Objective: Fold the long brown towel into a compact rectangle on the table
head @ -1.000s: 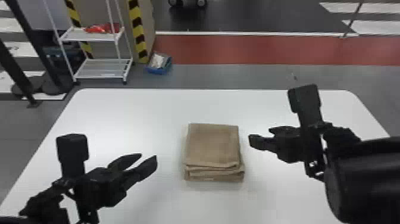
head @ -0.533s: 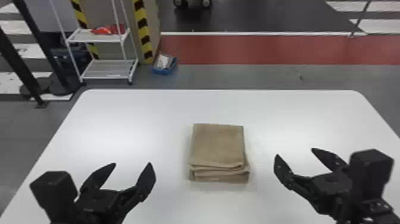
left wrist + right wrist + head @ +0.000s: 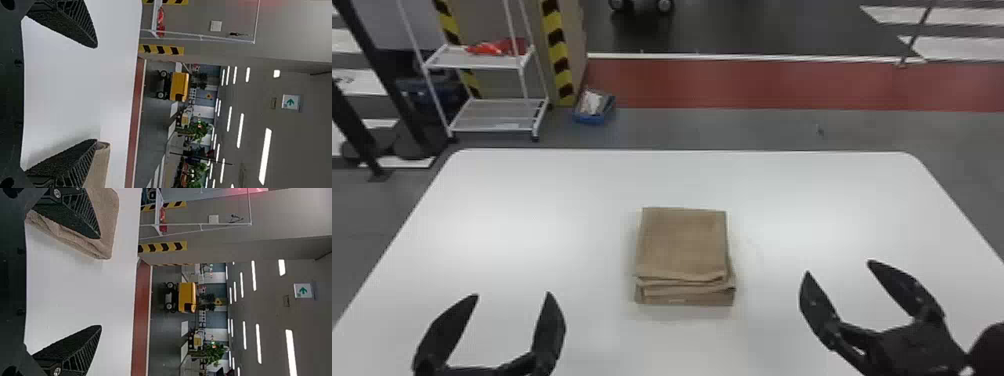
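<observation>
- The towel (image 3: 682, 245) lies folded mid-tabletop (image 3: 532, 200), between both arms; folding looks essentially finished.
- Left fingers (image 3: 551, 330) and right fingers (image 3: 816, 305) are spread, empty, apart from it.
- Any last squaring should be light: nudge the uneven near layers inward, without dragging the top; otherwise leave it alone.
- The underside and inner folds are hidden; in both wrist views a finger covers some cloth.

Just right of the white rack (image 3: 492, 123) are a black-and-yellow striped wall edge (image 3: 560, 65) and a blue bin (image 3: 589, 119) on grey floor (image 3: 732, 131), with a red floor strip (image 3: 757, 85) farther right.
</observation>
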Tool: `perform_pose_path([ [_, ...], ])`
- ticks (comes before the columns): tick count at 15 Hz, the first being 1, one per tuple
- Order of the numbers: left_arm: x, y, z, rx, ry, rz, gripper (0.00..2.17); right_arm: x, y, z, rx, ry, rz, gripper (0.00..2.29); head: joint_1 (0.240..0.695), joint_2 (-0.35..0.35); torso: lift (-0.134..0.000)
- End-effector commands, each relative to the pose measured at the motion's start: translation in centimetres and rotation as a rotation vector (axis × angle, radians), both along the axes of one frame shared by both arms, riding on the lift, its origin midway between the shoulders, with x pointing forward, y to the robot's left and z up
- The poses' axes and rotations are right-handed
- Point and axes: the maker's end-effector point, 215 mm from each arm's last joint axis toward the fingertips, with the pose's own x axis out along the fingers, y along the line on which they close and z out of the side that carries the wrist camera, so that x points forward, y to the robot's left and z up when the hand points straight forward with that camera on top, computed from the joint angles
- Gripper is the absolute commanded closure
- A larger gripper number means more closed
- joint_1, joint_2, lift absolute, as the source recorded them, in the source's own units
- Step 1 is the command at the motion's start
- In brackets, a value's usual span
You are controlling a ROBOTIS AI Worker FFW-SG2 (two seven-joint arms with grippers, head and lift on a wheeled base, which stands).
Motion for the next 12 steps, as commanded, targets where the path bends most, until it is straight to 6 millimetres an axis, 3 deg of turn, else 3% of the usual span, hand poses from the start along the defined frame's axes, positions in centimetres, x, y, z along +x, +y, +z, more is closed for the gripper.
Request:
perform_pose_path([
  [1,-1.1,0.9,1.0,0.008,-0.033,0.015,0.0,-0.2,1.1,-0.2,0.001,0.005,0.018,0.08,0.695,-0.001,-0.123],
  [4,-1.1,1.6,1.4,0.014,-0.042,0.024,0.0,-0.1,1.5,-0.7,-0.008,0.024,0.017,0.08,0.695,0.041,-0.123],
  [12,-1.1,2.2,2.3,0.018,-0.068,0.023,0.0,0.2,3.4,-0.7,-0.027,0.025,0.026,0.08,0.695,0.073,-0.123],
])
